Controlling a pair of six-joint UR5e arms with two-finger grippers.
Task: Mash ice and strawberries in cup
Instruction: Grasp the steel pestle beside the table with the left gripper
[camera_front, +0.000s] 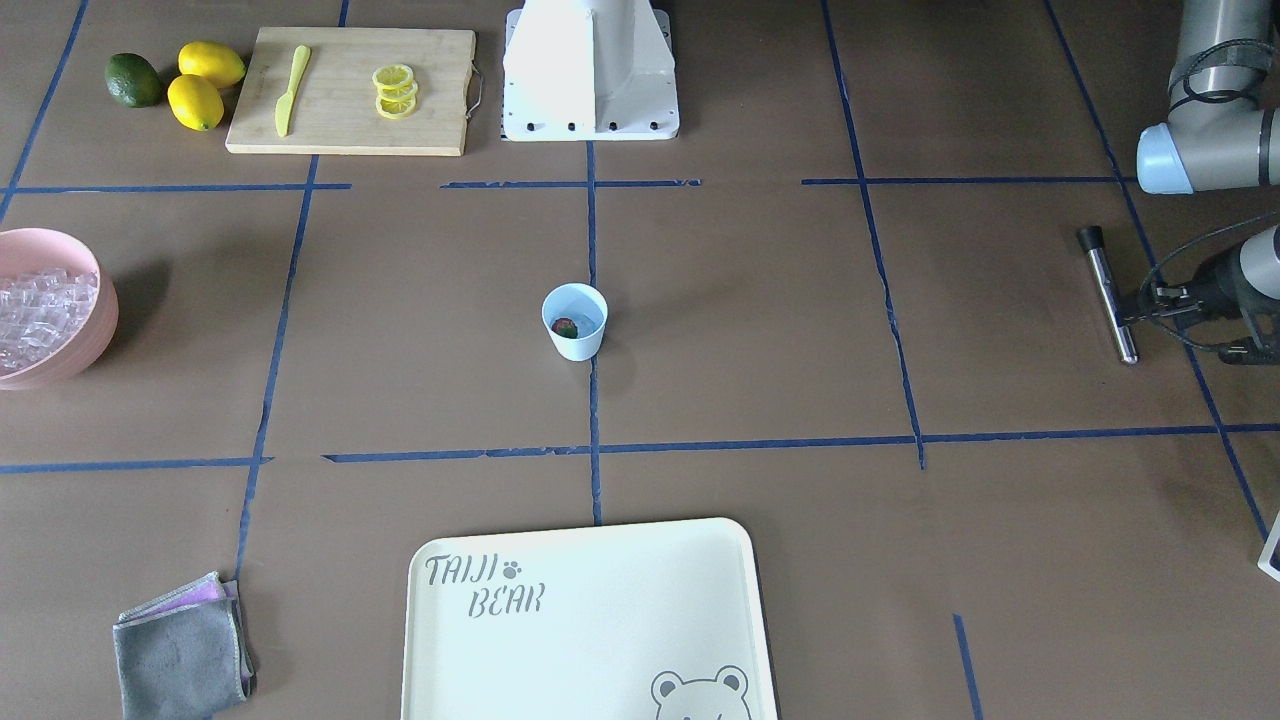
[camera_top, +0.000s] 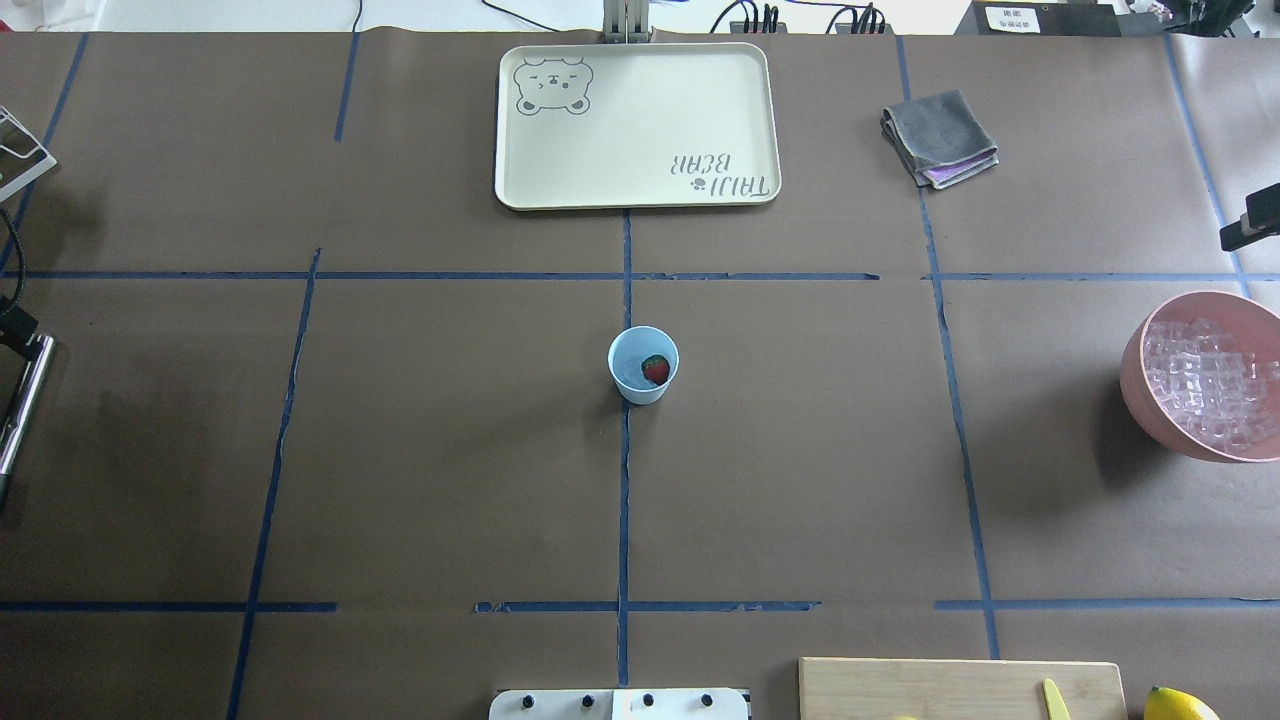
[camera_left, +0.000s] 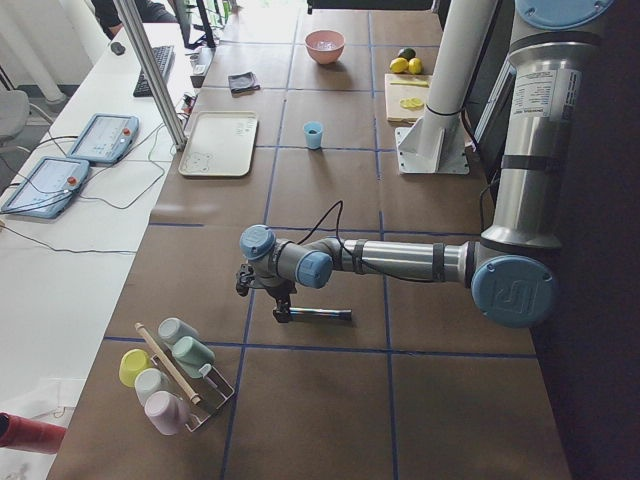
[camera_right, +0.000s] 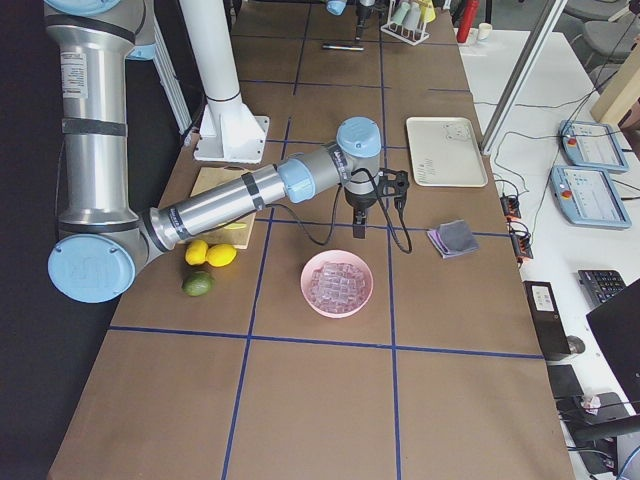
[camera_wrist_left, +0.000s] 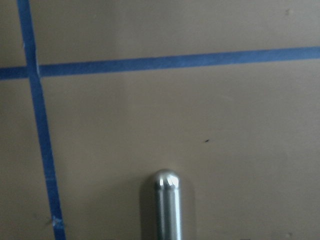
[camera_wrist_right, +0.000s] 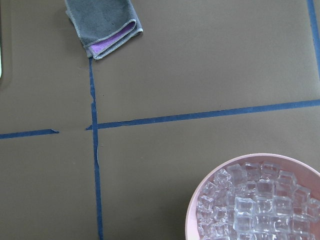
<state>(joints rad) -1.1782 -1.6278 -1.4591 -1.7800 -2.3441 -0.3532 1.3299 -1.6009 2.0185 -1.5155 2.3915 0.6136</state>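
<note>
Cup (camera_top: 643, 364) stands mid-surface holding one strawberry (camera_top: 655, 369), well apart from the ice (camera_top: 1205, 385) in the pink bowl (camera_top: 1140, 375); left hand (camera_front: 1150, 300) hovers open over the steel muddler (camera_front: 1110, 295) far from cup; right hand's opening: wide.

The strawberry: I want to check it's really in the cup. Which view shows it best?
Overhead exterior: the strawberry shows red and clear inside the cup. The front-facing view shows it smaller and darker. The side views show only the cup, too far to tell. The wrist views miss it.
</note>
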